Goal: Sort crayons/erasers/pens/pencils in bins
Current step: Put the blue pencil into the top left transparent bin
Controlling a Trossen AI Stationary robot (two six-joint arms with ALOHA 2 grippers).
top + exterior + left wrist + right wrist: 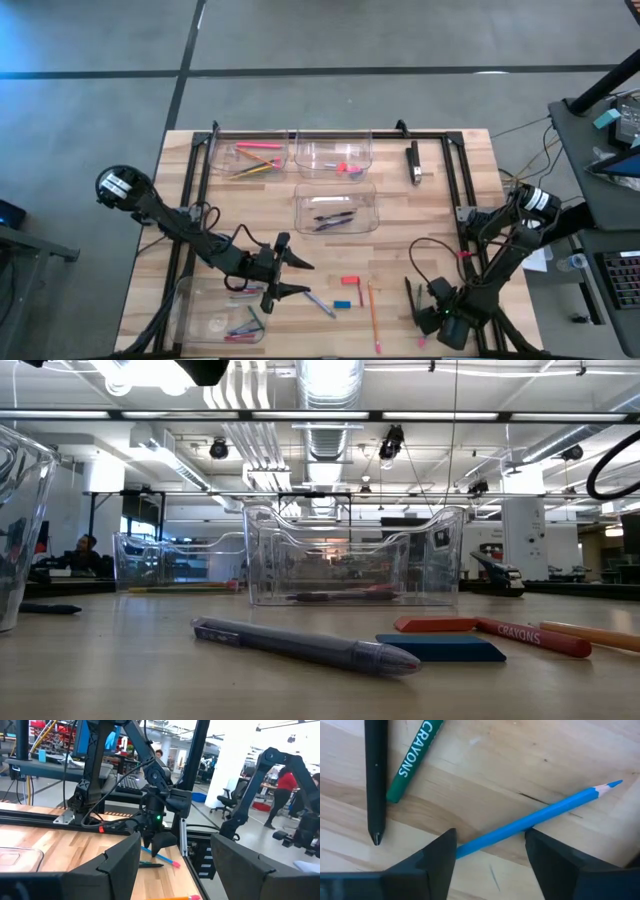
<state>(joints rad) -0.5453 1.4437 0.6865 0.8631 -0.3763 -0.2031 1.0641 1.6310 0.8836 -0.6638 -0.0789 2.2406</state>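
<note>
My right gripper (490,852) is open and low over the table's near right corner (428,312). Its fingers stand on either side of a blue pencil (540,815) lying flat on the wood. A black pen (375,780) and a green crayon (412,757) lie beside it. My left gripper (300,278) is open and holds nothing. It hovers between the near left bin (190,315), which holds crayons, and the loose items. These are a purple pen (300,643), a blue eraser (440,648), a red eraser (350,281), a red crayon (525,633) and an orange pencil (373,318). My right gripper has one finger (440,855) on each side of the blue pencil's middle (510,827), coming from above with the pencil running slantwise through the gap. The pencil lies on the table. Whether a finger touches it, I cannot tell.
The far left bin (222,168) holds pencils, the far middle bin (362,150) pink erasers, and the centre bin (305,200) pens. A black stapler lies far right. A black frame rail (460,180) runs along the table's sides. Bare wood lies between the centre bin and the loose items.
</note>
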